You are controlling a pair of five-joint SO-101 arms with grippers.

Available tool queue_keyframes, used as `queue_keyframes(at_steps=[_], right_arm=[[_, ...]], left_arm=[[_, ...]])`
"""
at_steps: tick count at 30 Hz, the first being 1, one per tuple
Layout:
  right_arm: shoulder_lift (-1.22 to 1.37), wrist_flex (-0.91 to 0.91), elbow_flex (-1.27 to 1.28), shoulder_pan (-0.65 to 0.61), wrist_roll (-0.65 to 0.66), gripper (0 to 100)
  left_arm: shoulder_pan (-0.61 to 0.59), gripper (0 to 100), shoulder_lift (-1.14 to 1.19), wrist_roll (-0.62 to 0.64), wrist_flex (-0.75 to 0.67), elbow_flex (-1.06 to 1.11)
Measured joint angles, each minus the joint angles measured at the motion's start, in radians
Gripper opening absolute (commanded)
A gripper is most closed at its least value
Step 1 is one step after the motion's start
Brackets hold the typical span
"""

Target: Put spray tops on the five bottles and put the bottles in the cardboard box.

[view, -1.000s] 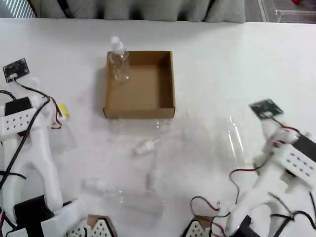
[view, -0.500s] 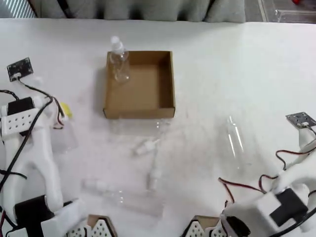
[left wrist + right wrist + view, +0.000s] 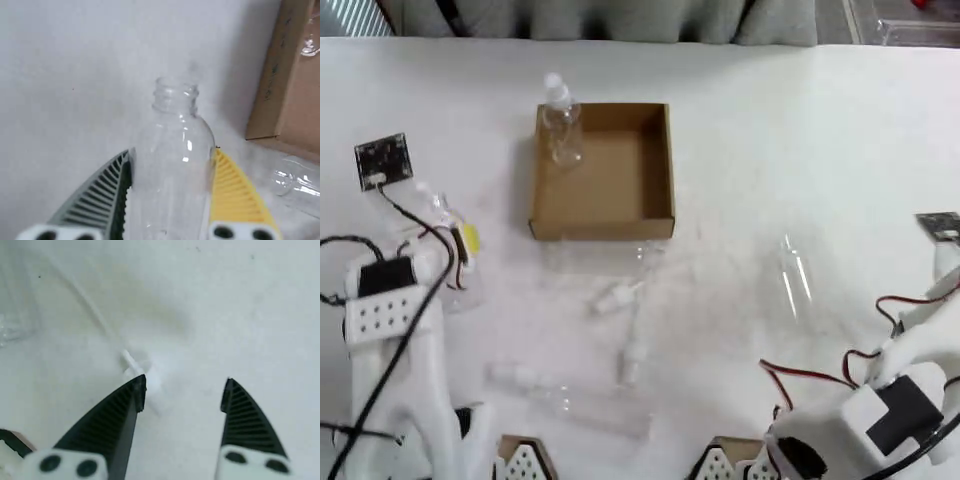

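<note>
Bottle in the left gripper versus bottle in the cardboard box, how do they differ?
The held bottle has a bare neck; the boxed bottle wears a white top. The held bottle sits between the left gripper's fingers outside the cardboard box; the boxed bottle stands in its corner. Both are clear.

The bottle in the left gripper is clear, glossy plastic with bright highlights, and the gripper's fingers are ribbed matt plastic. The right gripper has the same ribbed matt finish. The cardboard box looks dull and papery, the table matt and faintly grainy.
</note>
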Motion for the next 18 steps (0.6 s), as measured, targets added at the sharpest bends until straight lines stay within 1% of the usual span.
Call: queue_keyframes(at_steps=[3,10,15,18], right_arm=[[-0.038,0.011,0.0,0.068,-0.032,2.9],[-0.103,0.104,0.084,0.198,-0.029,2.3],[-0.187,0.11,0.222,0.305,0.107,2.3],[-0.213,0.068,0.31,0.315,0.146,2.3]], left_arm=[[0.003,6,-0.089,0.0,-0.021,0.057],[0.006,6,-0.153,0.0,-0.032,0.072],[0.009,6,-0.153,0.0,-0.032,0.072],[0.009,6,-0.153,0.0,-0.032,0.072]])
